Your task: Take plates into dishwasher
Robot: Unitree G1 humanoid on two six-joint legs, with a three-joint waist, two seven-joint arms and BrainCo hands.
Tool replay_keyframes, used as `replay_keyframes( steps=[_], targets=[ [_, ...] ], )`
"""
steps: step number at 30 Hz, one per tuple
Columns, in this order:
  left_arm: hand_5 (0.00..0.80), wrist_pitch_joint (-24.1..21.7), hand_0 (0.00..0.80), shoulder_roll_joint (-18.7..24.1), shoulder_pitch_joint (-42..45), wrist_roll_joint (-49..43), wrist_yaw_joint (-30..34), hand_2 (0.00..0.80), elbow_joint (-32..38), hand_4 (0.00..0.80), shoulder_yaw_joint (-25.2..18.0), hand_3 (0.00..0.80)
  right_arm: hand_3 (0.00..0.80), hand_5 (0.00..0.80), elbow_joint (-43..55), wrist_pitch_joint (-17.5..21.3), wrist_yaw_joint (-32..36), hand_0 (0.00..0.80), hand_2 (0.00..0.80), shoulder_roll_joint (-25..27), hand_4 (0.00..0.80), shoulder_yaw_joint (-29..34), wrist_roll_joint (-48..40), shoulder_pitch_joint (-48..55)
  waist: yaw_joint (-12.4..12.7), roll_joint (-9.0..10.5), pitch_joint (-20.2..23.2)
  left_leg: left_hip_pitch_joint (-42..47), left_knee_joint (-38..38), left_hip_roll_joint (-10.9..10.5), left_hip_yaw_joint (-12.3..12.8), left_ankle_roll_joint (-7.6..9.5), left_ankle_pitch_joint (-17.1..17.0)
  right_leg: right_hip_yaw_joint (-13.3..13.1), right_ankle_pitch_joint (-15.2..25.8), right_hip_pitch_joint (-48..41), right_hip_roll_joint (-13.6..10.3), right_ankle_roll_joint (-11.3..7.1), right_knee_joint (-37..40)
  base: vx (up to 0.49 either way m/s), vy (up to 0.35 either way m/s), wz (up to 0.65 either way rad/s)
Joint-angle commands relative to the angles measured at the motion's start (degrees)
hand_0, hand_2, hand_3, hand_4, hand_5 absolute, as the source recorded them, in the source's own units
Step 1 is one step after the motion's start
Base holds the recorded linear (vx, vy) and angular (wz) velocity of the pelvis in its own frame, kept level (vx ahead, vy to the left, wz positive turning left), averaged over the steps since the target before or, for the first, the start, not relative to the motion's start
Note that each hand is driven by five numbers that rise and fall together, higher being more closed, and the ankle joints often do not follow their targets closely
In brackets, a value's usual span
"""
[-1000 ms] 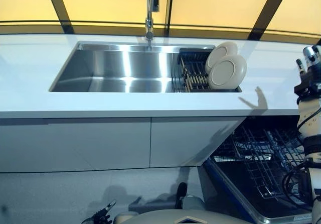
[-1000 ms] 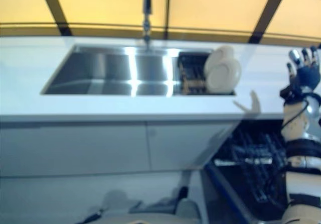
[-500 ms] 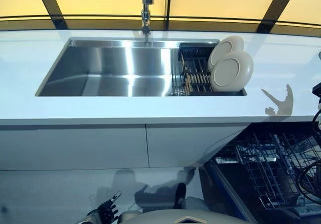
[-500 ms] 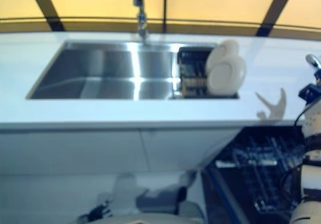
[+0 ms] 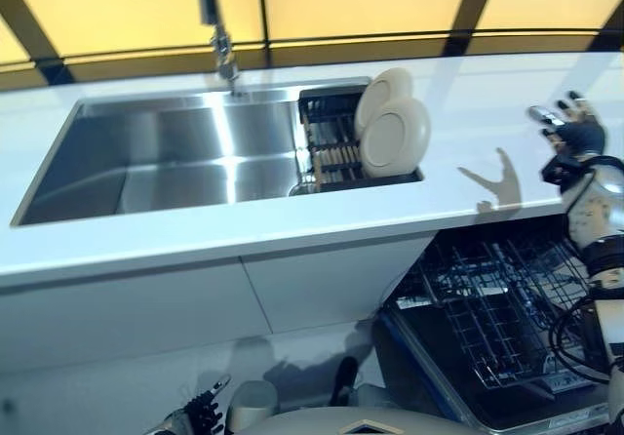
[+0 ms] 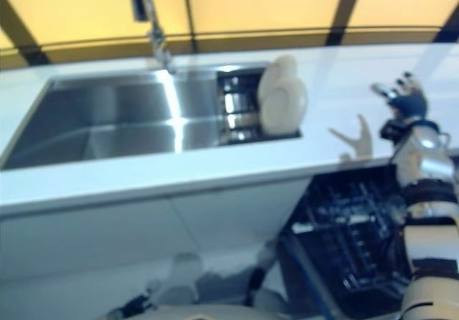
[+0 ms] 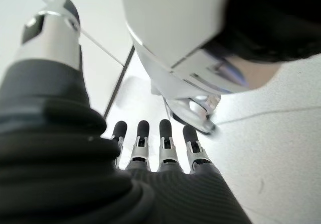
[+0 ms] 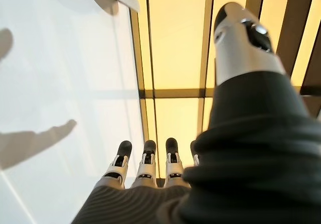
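Observation:
Two cream plates (image 5: pixel 392 127) stand on edge in a dark dish rack (image 5: pixel 331 142) at the right end of the steel sink (image 5: pixel 156 162). The open dishwasher (image 5: pixel 492 323) with its wire rack pulled out sits below the counter at the right. My right hand (image 5: pixel 567 131) is raised over the white counter, to the right of the plates, fingers straight and empty; it also shows in the right wrist view (image 8: pixel 150 169). My left hand (image 5: pixel 195 417) hangs low by the floor, fingers straight, empty, as in the left wrist view (image 7: pixel 155 143).
A tall faucet (image 5: pixel 216 25) rises behind the sink. The white counter (image 5: pixel 468 123) runs along the window wall. White cabinet doors (image 5: pixel 195 298) stand left of the dishwasher. The dishwasher door (image 5: pixel 458 396) lies lowered.
The camera has swung, so the whole scene has shifted left. My right hand, almost out of sight at the right edge half a second ago, is back in view above the counter.

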State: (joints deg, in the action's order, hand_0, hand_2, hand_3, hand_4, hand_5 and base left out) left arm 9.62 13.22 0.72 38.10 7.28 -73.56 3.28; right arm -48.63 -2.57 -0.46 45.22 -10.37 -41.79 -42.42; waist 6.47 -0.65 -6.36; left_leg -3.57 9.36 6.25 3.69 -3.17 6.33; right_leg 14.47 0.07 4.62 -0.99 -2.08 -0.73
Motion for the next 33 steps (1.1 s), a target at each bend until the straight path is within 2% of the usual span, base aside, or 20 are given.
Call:
replay_keyframes(
  steps=[1,4,9,26,33],
  targets=[
    [0.0,0.54,0.0,3.32,-1.57,1.82,1.08,0.0,2.46,0.0,1.8,0.0,0.0,0.0,7.78,2.59,-3.48,0.0,0.0,1.57,0.0,1.84,0.88,-4.25,-0.2,3.94,-0.99,-1.09,-3.14,-1.03,1.12,-2.62,-11.08,-1.81,3.93,-11.6,-7.77,-3.5,3.53,0.091,0.187,-0.83],
    [0.0,1.2,0.0,3.9,-2.42,3.2,0.28,0.0,2.39,0.0,2.39,0.0,0.0,0.0,7.89,0.92,0.34,0.0,0.0,2.98,0.0,3.09,-1.74,-3.52,-1.37,3.71,1.07,4.1,-9.35,-0.96,2.04,-2.6,-10.24,0.08,4.79,-10.92,-8.63,-4.61,4.28,0.125,0.122,-0.29],
    [0.0,0.99,0.0,4.47,-3.18,4.39,-1.36,0.0,0.15,0.0,1.69,0.0,0.0,0.0,7.22,-0.66,4.74,0.0,0.0,3.25,0.0,2.49,-3.84,-4.13,-2.04,3.98,3.21,6.52,-13.88,-0.82,3.17,-2.5,-10.28,0.65,5.05,-9.87,-8.41,-5.23,5.27,0.077,-0.008,0.04],
    [0.0,1.01,0.0,3.21,-3.53,5.27,-1.32,0.0,-0.76,0.0,3.65,0.0,0.0,0.0,4.65,-4.36,10.47,0.0,0.0,0.54,0.0,-2.05,-4.16,-10.15,0.58,4.5,3.3,5.88,-14.36,-0.37,2.33,-2.56,-10.18,2.7,4.06,-10.74,-8.31,-5.09,5.73,0.047,-0.022,0.1],
    [0.0,1.2,0.0,3.32,-4.11,5.21,-1.87,0.0,-0.86,0.0,4.59,0.0,0.0,0.0,5.17,-4.77,10.02,0.0,0.0,-0.99,0.0,-3.29,-3.32,-10.97,1.45,4.15,1.88,4.23,-14.36,-0.46,1.26,-2.47,-10.73,3.34,3.79,-10.25,-8.09,-4.78,5.5,0.029,-0.037,0.04]
  ],
)
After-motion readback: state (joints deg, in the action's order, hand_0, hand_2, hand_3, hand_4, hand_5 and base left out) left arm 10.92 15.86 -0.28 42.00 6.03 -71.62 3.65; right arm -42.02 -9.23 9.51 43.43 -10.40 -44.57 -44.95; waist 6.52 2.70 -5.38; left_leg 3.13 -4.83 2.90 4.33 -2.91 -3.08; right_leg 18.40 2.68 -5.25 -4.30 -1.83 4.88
